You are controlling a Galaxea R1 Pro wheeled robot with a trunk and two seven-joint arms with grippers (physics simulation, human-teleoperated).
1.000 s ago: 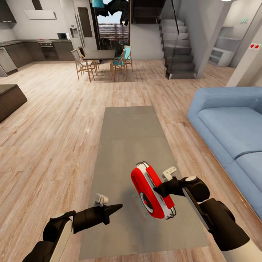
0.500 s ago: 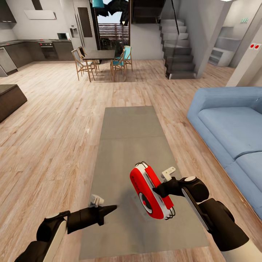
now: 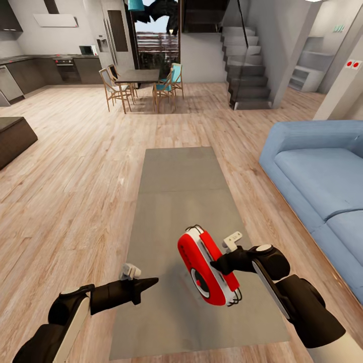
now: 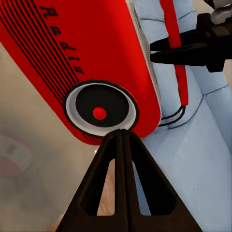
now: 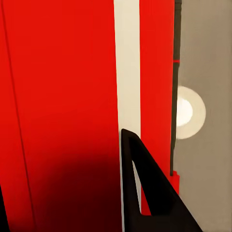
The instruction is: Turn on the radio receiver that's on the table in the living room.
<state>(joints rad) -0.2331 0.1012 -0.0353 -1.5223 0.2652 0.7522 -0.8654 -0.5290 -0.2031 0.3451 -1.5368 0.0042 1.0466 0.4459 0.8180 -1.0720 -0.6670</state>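
Observation:
The red radio receiver (image 3: 205,264) with white trim hangs tilted just above the near part of the grey table (image 3: 176,191). My right gripper (image 3: 214,263) is shut on its edge; in the right wrist view one finger (image 5: 145,193) lies along the white stripe of the radio receiver (image 5: 63,96). My left gripper (image 3: 154,280) is shut, empty, and points at the radio from a short way off. In the left wrist view its joined fingertips (image 4: 121,133) sit just short of the round dark dial (image 4: 100,112) on the radio receiver (image 4: 111,48).
A pale round reflection of a lamp shows in the tabletop under the radio. The blue sofa (image 3: 317,181) runs along the table's right side. Wood floor (image 3: 70,191) lies to the left, and a dining table with chairs (image 3: 136,83) and stairs (image 3: 247,75) stand far behind.
My left gripper has drawn back from the radio, toward the table's near left edge. The radio in my right gripper has shifted slightly left.

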